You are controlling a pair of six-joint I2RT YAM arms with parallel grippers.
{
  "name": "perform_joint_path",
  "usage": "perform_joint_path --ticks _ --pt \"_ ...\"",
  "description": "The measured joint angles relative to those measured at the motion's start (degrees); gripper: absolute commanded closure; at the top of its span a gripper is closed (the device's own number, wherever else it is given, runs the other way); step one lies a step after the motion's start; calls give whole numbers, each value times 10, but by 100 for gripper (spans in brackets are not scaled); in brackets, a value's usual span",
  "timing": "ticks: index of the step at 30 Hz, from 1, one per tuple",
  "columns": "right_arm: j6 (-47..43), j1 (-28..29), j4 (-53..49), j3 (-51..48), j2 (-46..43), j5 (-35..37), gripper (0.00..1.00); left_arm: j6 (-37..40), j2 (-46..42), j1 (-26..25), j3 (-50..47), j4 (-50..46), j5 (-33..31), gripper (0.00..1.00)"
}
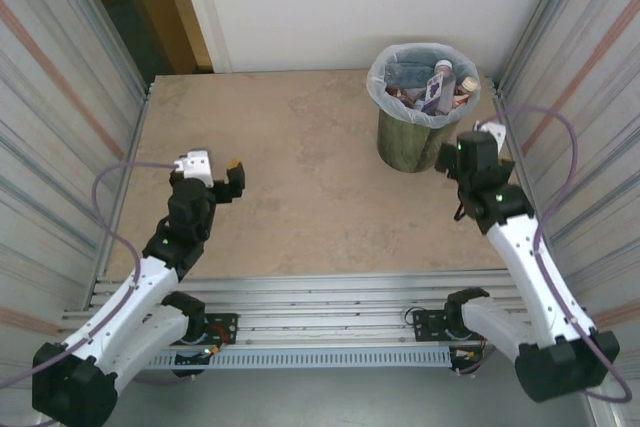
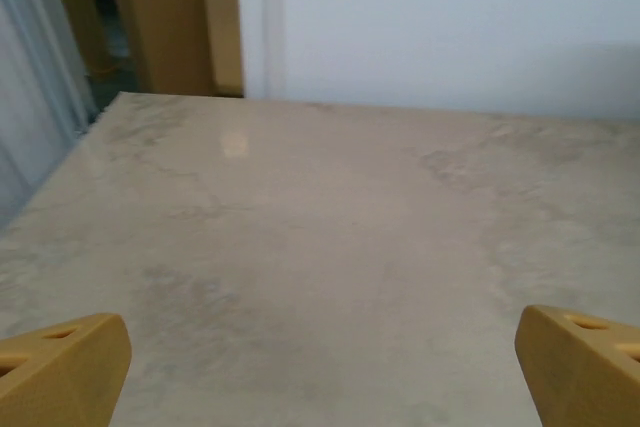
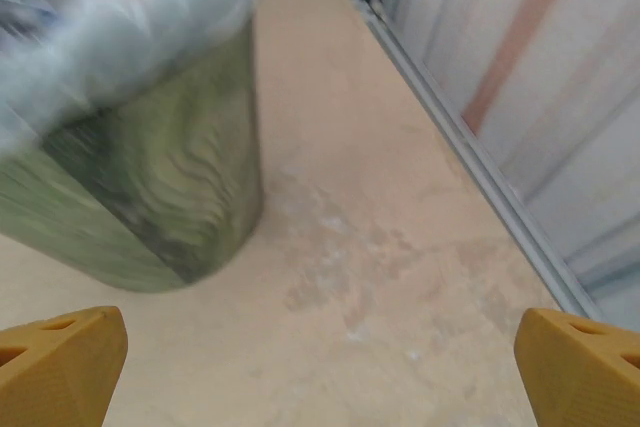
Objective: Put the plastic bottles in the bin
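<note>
My left gripper (image 2: 320, 372) and right gripper (image 3: 320, 377) are open, empty. The right sits just beside the bin (image 3: 150, 197); a careless swing could spill the plastic bottles (image 1: 438, 84).

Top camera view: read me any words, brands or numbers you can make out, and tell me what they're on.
No text can be read.
Plastic bottle in the bin, purple label: too small to read.
Right wrist view: the bin is blurred, and no lettering can be made out.
</note>
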Motion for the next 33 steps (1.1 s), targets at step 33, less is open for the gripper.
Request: perform_joint_path --ticks 33 --pt "-169 -82 641 -326 205 -171 2 140 324 170 -129 411 170 1"
